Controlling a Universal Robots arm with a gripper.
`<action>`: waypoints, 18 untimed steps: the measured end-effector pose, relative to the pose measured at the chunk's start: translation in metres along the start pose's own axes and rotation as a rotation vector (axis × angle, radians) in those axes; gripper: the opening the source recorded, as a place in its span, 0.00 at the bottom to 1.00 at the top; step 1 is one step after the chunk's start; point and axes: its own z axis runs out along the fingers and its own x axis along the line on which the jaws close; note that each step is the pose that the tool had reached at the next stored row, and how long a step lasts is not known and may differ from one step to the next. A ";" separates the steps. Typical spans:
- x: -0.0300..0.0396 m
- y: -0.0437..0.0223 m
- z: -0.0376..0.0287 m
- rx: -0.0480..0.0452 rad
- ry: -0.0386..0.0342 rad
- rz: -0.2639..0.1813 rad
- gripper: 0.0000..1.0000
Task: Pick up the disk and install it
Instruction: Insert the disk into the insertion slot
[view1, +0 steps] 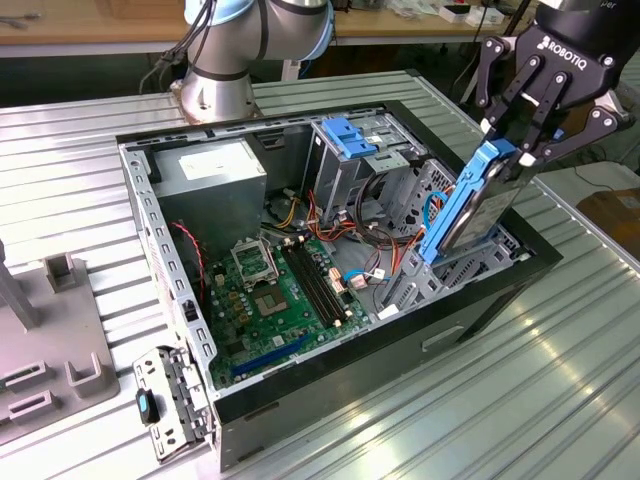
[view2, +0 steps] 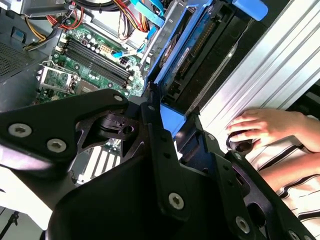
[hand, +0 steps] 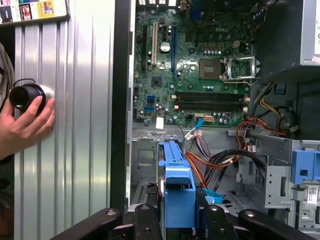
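Observation:
The disk (view1: 480, 205) is a flat drive in a bright blue carrier rail. It hangs tilted, its lower end reaching into the open computer case (view1: 340, 385) at the exterior view's right. My gripper (view1: 515, 150) is shut on the disk's upper end. In both wrist views the blue rail (hand: 177, 192) runs out from between the black fingers (hand: 145, 215), and the disk (view2: 192, 50) points down toward the metal drive bay (view1: 455, 275).
The green motherboard (view1: 275, 290) lies on the case floor, with red, yellow and black wires (hand: 220, 160) beside the bay. A blue-latched cage (view1: 350, 135) stands at the back. A person's hand (hand: 25, 120) holds a black knob on the ribbed metal table (view1: 560, 370).

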 end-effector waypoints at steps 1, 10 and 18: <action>0.0000 0.0000 0.0014 0.0001 -0.0007 0.002 0.36; 0.0003 0.0000 -0.0092 0.0004 -0.0006 0.003 0.36; 0.0002 0.0032 -0.0089 0.0340 -0.0053 0.003 0.36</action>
